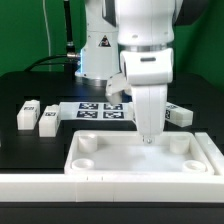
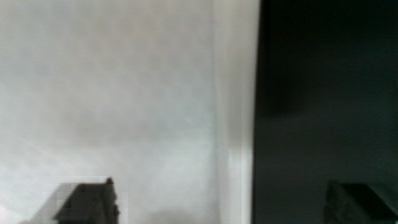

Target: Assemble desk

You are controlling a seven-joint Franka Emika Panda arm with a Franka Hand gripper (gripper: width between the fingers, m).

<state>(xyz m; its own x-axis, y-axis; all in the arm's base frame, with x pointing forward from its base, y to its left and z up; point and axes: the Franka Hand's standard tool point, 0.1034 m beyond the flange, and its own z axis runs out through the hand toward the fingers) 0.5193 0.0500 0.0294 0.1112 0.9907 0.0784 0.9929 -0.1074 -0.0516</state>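
The white desk top (image 1: 110,158) lies flat in the near middle of the exterior view, with round sockets at its corners. My gripper (image 1: 148,135) points straight down at its far rim, right of centre. In the wrist view the desk top's flat surface (image 2: 107,100) and its rim (image 2: 231,120) run between my fingertips (image 2: 89,202); the gripper (image 2: 222,205) is open and straddles the rim, holding nothing. Two white legs (image 1: 27,115) (image 1: 48,121) lie at the exterior view's left. One more leg (image 1: 178,115) lies at the right. A fourth leg is not visible.
The marker board (image 1: 100,111) lies flat on the black table (image 1: 30,140) behind the desk top. A long white border wall (image 1: 60,192) runs along the near edge. The robot's base and cables stand at the back.
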